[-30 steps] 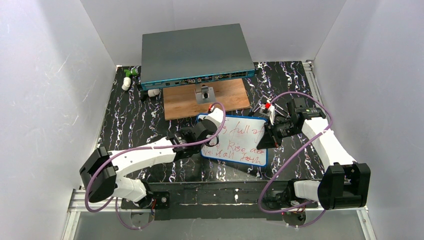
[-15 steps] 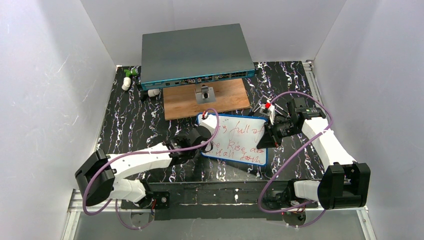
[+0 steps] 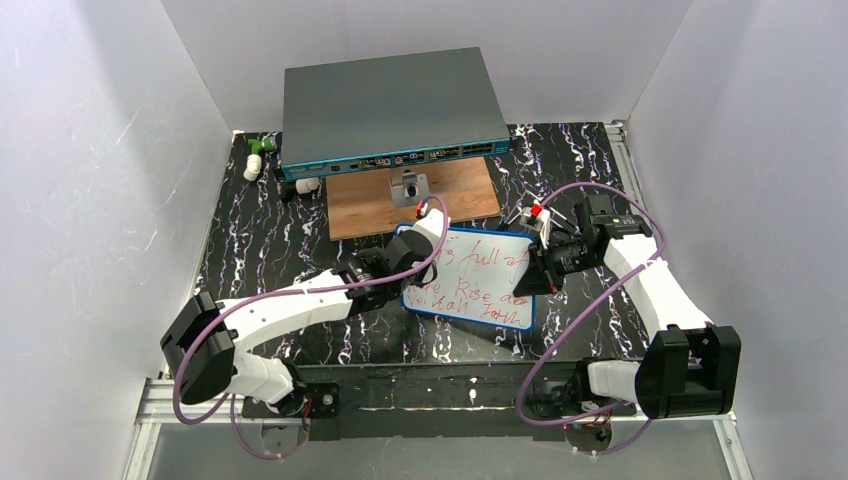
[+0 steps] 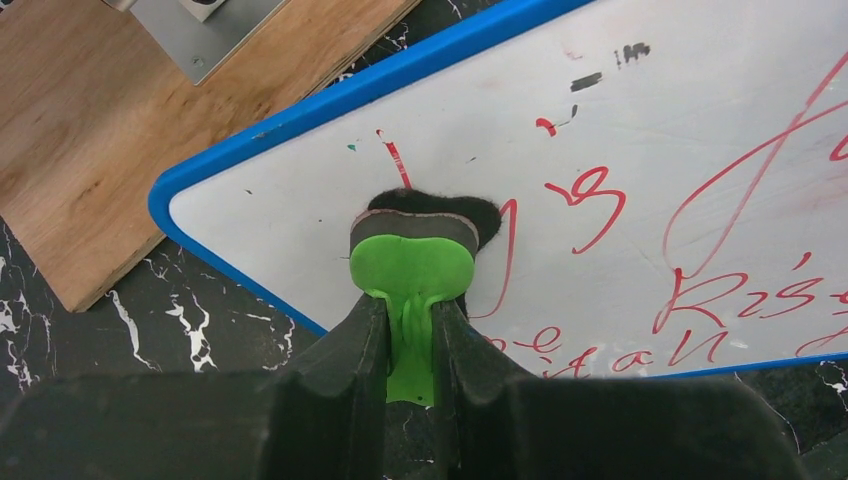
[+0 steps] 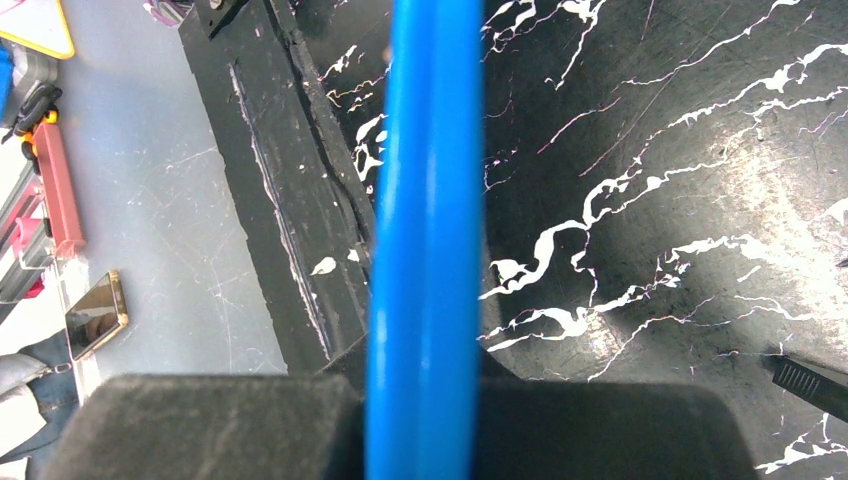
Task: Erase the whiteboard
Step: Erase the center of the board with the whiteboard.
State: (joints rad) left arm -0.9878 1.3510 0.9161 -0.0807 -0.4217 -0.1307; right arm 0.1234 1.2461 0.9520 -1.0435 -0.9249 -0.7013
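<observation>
White-walled booth; black marbled desk (image 3: 260, 250).
1. Grey switch box (image 3: 390, 100) at the far edge, with a wooden board (image 3: 460, 195) just in front of it.
2. The whiteboard (image 3: 480, 285), mid-desk, near the wooden board. Your right tool (image 5: 425, 400) clamps its blue frame, likely steadying it for wiping.
3. Your left tool (image 4: 410, 320) is closed on a green eraser (image 4: 412, 265), felt pressed to the board's far-left corner.
4. Red script: "full of" and "Rise" are readable; the rest is unclear.
</observation>
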